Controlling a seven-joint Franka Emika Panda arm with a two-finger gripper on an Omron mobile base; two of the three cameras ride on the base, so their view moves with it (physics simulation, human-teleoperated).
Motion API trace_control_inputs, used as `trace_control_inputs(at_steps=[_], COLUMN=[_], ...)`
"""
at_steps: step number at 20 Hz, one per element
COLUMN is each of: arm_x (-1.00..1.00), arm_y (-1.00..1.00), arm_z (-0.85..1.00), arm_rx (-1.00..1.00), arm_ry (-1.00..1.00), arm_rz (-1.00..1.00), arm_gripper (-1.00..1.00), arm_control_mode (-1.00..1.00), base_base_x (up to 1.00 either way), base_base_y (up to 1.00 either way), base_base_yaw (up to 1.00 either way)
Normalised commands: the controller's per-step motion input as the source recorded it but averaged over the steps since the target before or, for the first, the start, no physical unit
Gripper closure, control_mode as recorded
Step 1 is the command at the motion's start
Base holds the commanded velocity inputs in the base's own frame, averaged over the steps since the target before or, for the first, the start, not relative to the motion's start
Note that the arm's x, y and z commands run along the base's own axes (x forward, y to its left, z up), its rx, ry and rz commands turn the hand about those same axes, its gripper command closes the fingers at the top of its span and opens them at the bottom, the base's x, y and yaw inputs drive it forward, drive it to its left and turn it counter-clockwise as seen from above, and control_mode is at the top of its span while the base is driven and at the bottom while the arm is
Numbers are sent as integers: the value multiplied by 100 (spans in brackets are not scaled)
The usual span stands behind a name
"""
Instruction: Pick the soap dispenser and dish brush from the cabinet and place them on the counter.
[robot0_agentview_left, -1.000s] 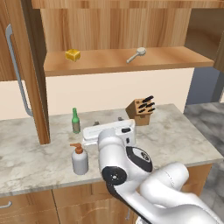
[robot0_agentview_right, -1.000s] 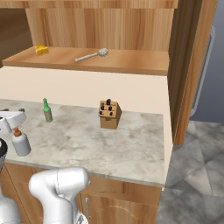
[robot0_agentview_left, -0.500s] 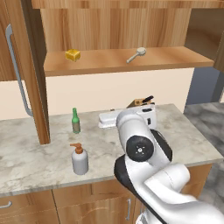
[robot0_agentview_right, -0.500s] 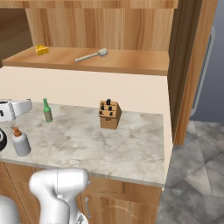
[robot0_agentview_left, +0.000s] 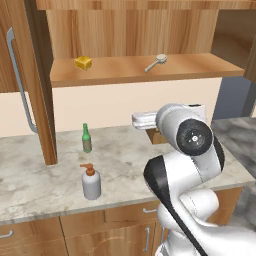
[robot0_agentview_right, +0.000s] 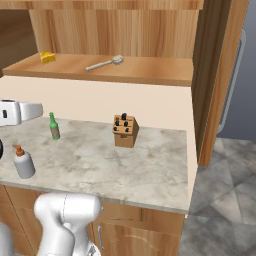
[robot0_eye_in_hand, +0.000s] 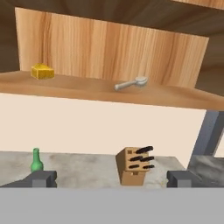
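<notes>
1. I see 1 dish brush (robot0_agentview_left: 156, 62) lying flat on the cabinet (robot0_agentview_left: 140, 70) shelf — its long axis is slanted, head toward the back right and handle toward the front left.
2. 1 soap dispenser (robot0_agentview_left: 91, 182) stands upright on the counter (robot0_agentview_left: 45, 180), near the front edge.
3. Also 1 yellow cheese wedge, 1 green bottle (robot0_agentview_left: 86, 138), 1 knife block (robot0_agentview_right: 125, 131).
4. In the left base view the arm hides most of the knife block.
5. The gripper (robot0_eye_in_hand: 111, 178) is spread wide and holds nothing — fingertips (robot0_eye_in_hand: 43, 178) low in the hand view.

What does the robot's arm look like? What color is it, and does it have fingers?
The arm is smooth, glossy white, built from fat rounded tube pieces. Its joints are dark, and one elbow wears a round black cap with a pale ring and centre. The end effector has two small, blocky, dark grey fingertips. No loose cables or writing show.
</notes>
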Motion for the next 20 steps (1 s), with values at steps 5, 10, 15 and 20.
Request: trace_control_inputs(at_steps=[5, 10, 15, 20], arm_x=[-10, -6, 0, 0], arm_y=[-26, -18, -10, -10], arm_z=[42, 48, 39, 14], arm_rx=[5, 3, 1, 2], arm_ry=[8, 3, -1, -11], arm_rz=[-1, 0, 0, 0], arm_gripper=[-100, -100, -100, -100], arm_control_mode=[-100, -100, -100, -100], base_base_x=[0, 0, 0, 0], base_base_y=[0, 0, 0, 0], base_base_yaw=[0, 0, 0, 0])
